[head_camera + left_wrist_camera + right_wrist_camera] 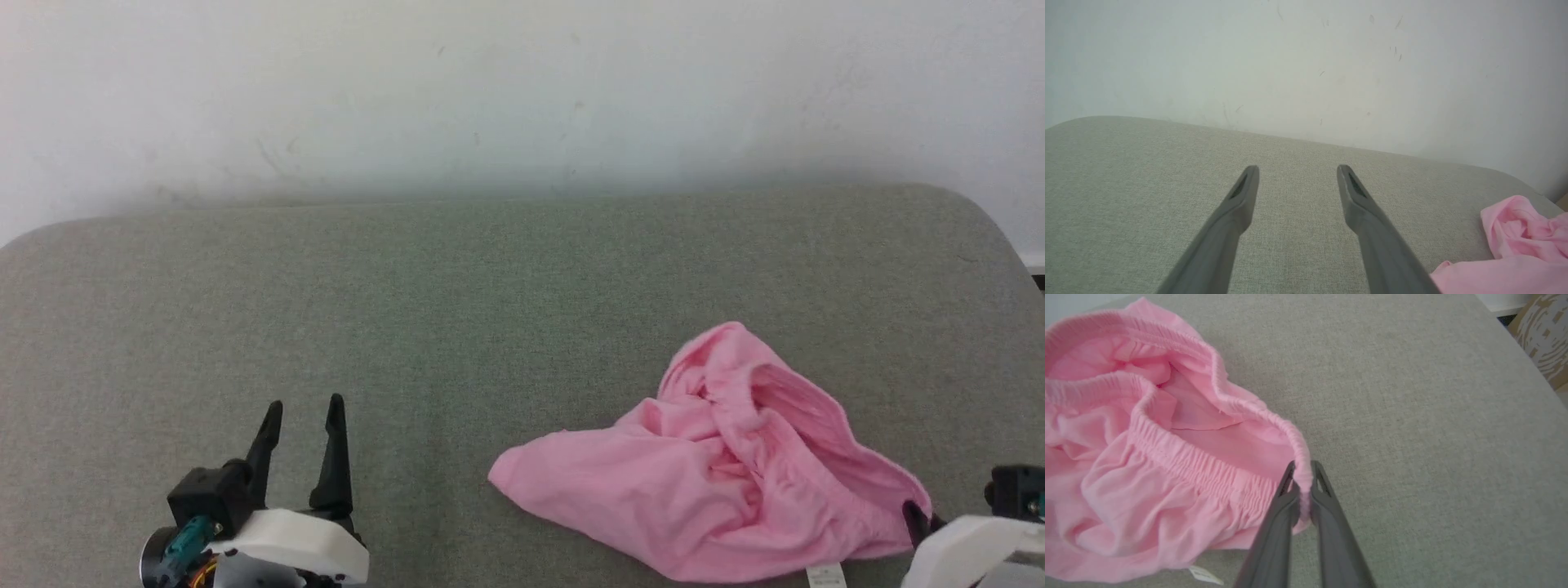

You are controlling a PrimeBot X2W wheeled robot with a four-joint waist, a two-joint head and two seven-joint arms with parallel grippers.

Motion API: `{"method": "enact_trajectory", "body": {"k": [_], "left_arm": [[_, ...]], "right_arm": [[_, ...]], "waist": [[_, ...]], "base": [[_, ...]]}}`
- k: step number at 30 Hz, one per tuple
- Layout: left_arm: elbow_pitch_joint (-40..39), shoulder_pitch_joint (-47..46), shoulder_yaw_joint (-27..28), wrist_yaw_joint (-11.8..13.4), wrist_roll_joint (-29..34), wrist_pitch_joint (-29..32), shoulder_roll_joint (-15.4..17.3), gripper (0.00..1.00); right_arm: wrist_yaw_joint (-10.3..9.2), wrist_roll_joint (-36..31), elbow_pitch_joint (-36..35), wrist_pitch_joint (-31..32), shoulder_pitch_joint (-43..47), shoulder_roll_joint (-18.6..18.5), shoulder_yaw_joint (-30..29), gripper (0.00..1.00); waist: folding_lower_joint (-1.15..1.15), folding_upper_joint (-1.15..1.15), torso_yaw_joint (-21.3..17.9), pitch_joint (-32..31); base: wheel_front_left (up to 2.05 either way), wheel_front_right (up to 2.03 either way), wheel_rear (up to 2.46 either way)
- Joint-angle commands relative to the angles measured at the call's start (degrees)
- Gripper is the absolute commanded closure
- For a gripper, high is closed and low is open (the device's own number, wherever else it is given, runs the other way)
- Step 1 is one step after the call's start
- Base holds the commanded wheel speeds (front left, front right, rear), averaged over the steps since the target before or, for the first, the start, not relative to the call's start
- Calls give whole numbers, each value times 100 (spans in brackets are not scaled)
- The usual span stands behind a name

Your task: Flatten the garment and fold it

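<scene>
The garment (702, 465) lies crumpled on the cushion (490, 286), waistband (1180, 457) pinched in the right gripper (1302, 465), left gripper (305, 402) spread apart

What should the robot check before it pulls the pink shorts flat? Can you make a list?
1. Does the right gripper have hold of the garment? Ok: its fingers are shut on the gathered waistband.
2. Is the left gripper free to help? Ok: it is open, holds nothing, and is over the grey cushion.
3. Is the garment flat? Not ok: it lies bunched in a heap.
4. Is there room to spread it? Ok: bare cushion lies to the garment's left.
5. Does the right gripper pinch one layer of cloth or more? Cannot tell.
</scene>
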Motion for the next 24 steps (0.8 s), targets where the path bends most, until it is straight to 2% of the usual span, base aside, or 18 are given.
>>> {"method": "enact_trajectory", "body": {"k": [1,2,3,9,11,14,18,24], "left_arm": [[12,-51,2,-9,-36,-18,31,0],[15,-49,5,-6,-38,-19,36,0],[17,-46,7,-4,-42,-19,40,0],[27,-20,-7,7,-54,-21,39,0],[32,-16,-20,5,-58,-21,37,0],[35,-22,-42,9,-63,-20,32,0],[38,-42,-77,12,-70,-18,19,0],[60,-135,-147,-19,-77,-13,-12,0]], "right_arm": [[-4,5,31,-64,57,32,-35,55],[-4,9,74,-125,121,44,-64,4],[-4,46,94,-225,156,51,-78,0],[-4,301,-68,-1352,88,59,58,0],[-4,296,-146,-1531,24,59,241,0],[-4,216,-239,-1340,-110,57,763,0],[-4,291,-235,-897,-475,-252,1515,0],[-4,382,282,-354,-1106,-637,2045,0]], "waist": [[0,0,-16,3],[0,0,-29,4],[0,0,-43,2],[0,0,-89,-35],[0,0,-87,-53],[0,0,-81,-60],[0,0,-57,-42],[0,0,41,60]], "base": [[0,0,0],[0,0,0],[0,0,0],[0,0,0],[0,0,0],[0,0,0],[0,0,0],[0,0,0]]}}
